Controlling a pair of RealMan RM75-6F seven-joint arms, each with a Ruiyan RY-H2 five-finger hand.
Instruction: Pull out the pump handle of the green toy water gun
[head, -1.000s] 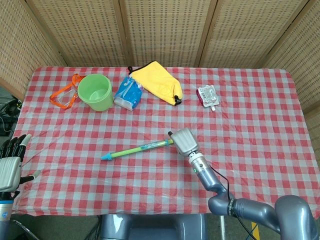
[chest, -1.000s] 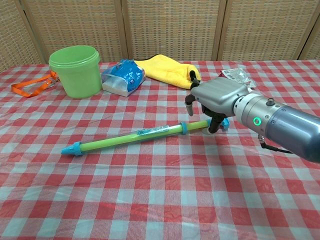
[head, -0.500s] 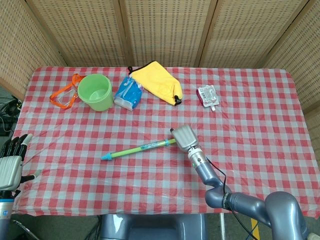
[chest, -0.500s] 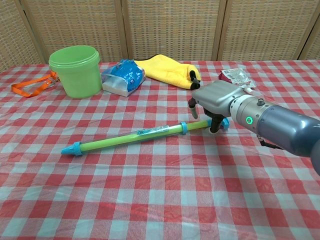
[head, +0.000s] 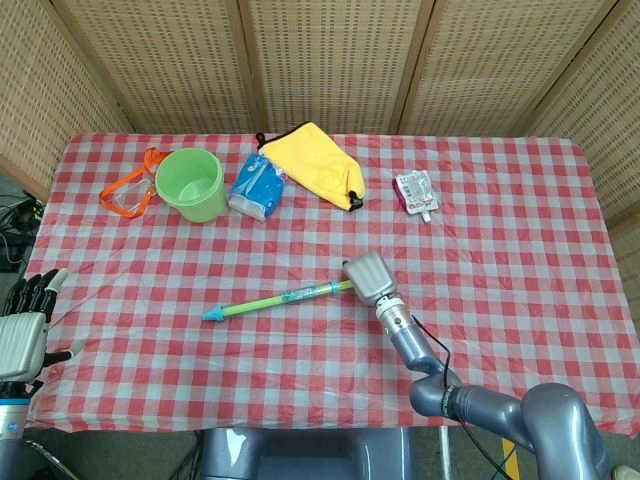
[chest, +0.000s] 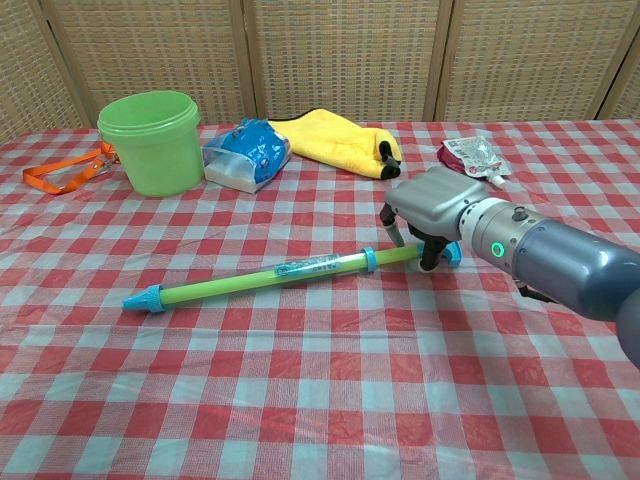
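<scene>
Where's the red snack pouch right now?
The red snack pouch lies on the far right part of the table in the head view, right of the yellow bag and beyond the right hand, touching neither.

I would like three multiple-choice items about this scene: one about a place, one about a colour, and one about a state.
1. Where does the green bucket stand?
A. between the orange strap and the blue packet
B. beside the small red pouch
C. on the yellow bag

2. What colour is the tip of the green toy water gun at its end away from the right hand?
A. orange
B. blue
C. yellow

3. What is the right hand doing?
A. hanging high over the table
B. holding the bucket
C. gripping the gun's handle end

Answers: 1 A, in the head view the bucket stands between strap and packet. 2 B, the chest view shows a blue cap. 3 C, its fingers close around the handle end.
</scene>
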